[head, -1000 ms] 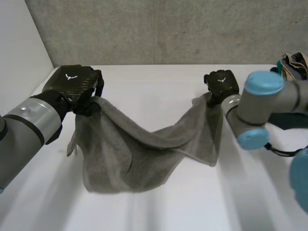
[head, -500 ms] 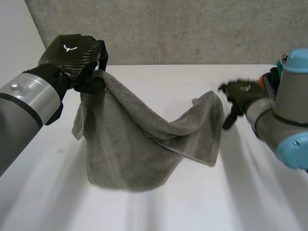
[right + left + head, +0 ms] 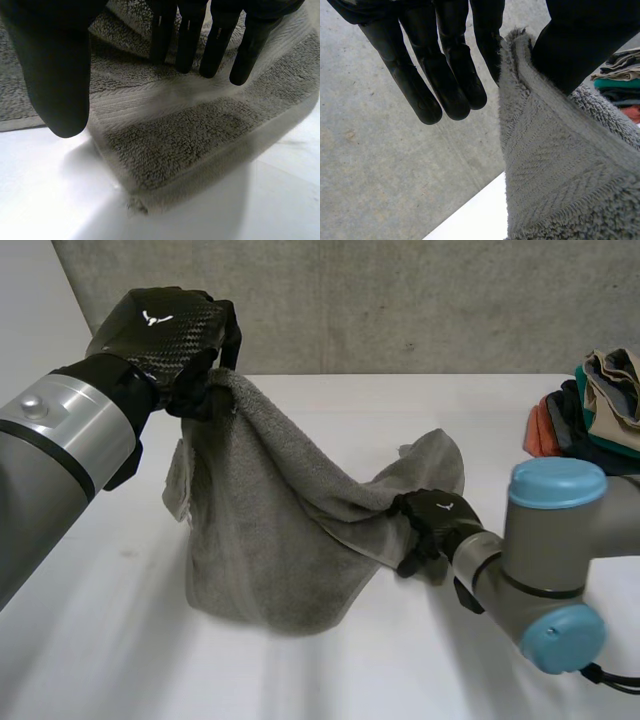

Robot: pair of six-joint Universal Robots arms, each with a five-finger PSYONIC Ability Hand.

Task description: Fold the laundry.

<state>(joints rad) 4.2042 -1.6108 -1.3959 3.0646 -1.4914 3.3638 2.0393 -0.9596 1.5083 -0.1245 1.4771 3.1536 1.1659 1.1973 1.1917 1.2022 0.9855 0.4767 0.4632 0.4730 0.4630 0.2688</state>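
Concrete wall (image 3: 400, 300) backs a white table (image 3: 100, 660), and a grey towel (image 3: 270, 540) hangs in a slack tent, its lower part heaped on the tabletop. The left hand (image 3: 165, 335) is at the towel's highest corner, holding it well up, thumb and one finger clamped on the hemmed edge while the other fingers (image 3: 455, 85) stick out straight beside it. The right hand (image 3: 432, 520) is down at the towel's low free end, fingers (image 3: 215, 50) straight and apart from the thumb, closed on nothing. I can't tell whether the tips touch the cloth. A pile of clothes (image 3: 590, 405) sits well apart from the towel, on the right arm's side.

To my eye the job in hand is catching a second corner. The right hand would do best to pinch at the towel's very corner (image 3: 135, 200) rather than mid-edge, so the cloth can be pulled flat between both hands.

It is thick terry, looped and fuzzy, with a flat herringbone band (image 3: 545, 165) near the hem. It looks heavy enough to sag and bunch, and soft enough to slip from a shallow pinch.
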